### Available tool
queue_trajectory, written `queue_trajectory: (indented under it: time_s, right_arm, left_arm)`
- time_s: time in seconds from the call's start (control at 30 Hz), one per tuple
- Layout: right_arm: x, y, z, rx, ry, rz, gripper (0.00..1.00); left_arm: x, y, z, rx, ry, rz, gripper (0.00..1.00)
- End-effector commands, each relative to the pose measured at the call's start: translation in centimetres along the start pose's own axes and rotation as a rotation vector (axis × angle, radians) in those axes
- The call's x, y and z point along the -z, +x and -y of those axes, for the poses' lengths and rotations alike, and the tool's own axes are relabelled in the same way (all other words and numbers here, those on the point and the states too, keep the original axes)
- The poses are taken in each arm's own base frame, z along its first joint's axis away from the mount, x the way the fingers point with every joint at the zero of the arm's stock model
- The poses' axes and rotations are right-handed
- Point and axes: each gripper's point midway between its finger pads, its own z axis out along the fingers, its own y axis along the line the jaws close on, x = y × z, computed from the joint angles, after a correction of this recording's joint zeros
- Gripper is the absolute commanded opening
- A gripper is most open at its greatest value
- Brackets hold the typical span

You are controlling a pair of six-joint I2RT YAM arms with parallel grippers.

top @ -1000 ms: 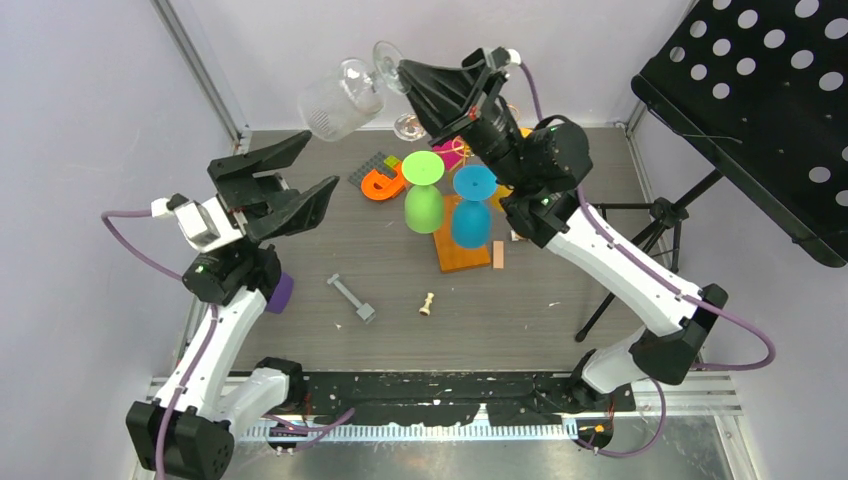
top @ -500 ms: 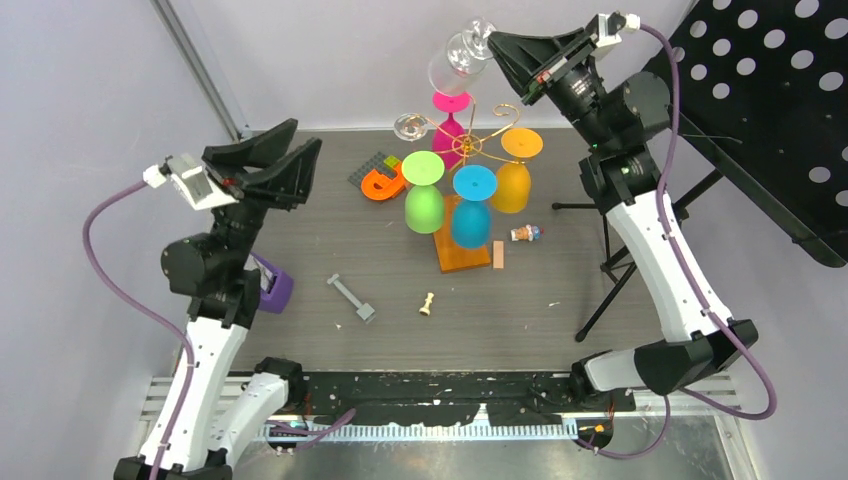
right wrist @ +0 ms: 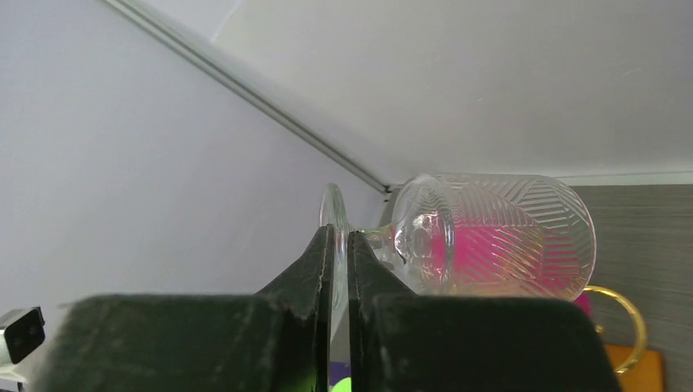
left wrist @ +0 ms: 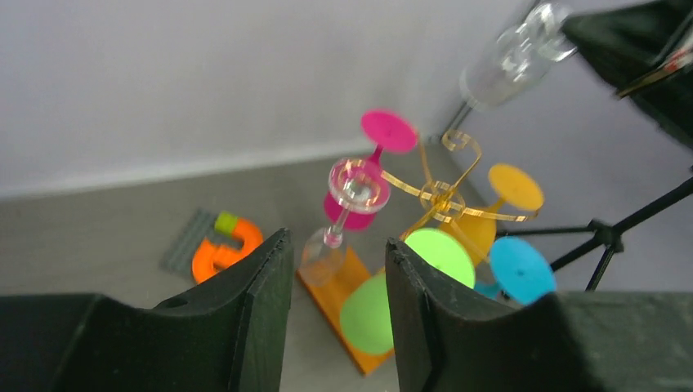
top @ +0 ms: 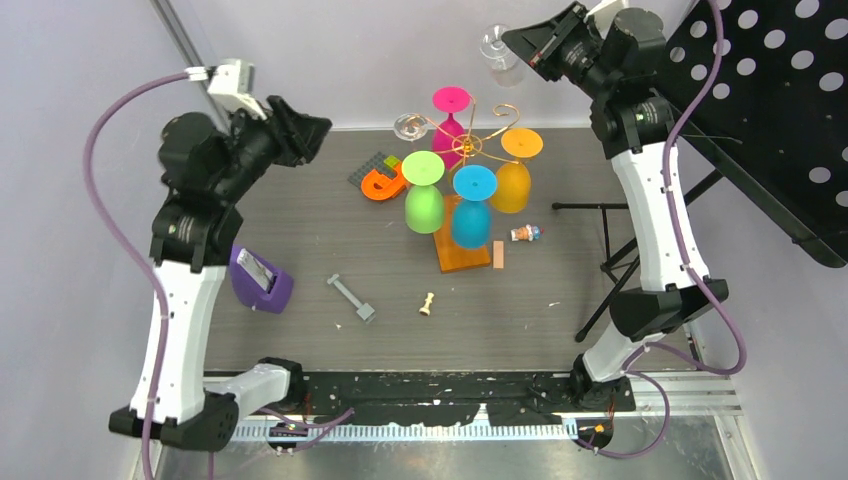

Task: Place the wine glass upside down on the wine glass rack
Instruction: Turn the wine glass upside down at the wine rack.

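Right gripper [right wrist: 339, 245] is pinched tight on the thin foot of the clear wine glass [right wrist: 490, 237], which lies nearly on its side, with the bowl pointing toward the right of the wrist view. In the overhead view the glass hangs at the top of the frame, up and to the right of the wine glass rack [top: 470, 145] and apart from it. Several glasses already hang on the rack. The curled arm [top: 508, 108] at its upper right, between the pink glass [top: 450, 105] and the orange glass [top: 513, 180], looks free. I judge the wrist should roll until the bowl hangs straight down. The stem can then slide sideways into that curl with the foot above the wire, without brushing the orange glass. The jaws should part only once the foot rests on the wire. Left gripper [left wrist: 335, 310] stands partly open and empty at the overhead view's upper left.
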Motion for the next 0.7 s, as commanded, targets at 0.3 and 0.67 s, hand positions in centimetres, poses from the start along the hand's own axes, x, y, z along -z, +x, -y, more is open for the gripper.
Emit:
queue_trajectory:
  time_s: [0.3,0.67]
  right_arm:
    - [-1.2,-3.4,4.9,0.297,0.186,0.079,0.06]
    - [-2.9,-1.4,8.9,0.270,0.209,-0.024,0.05]
  left_arm:
    - [2.4,10.7,-4.9,0.160,-0.263,-0.354,0.84]
    - [2.3,2.1,0.5,0.096,-0.023,-0.092,0.89]
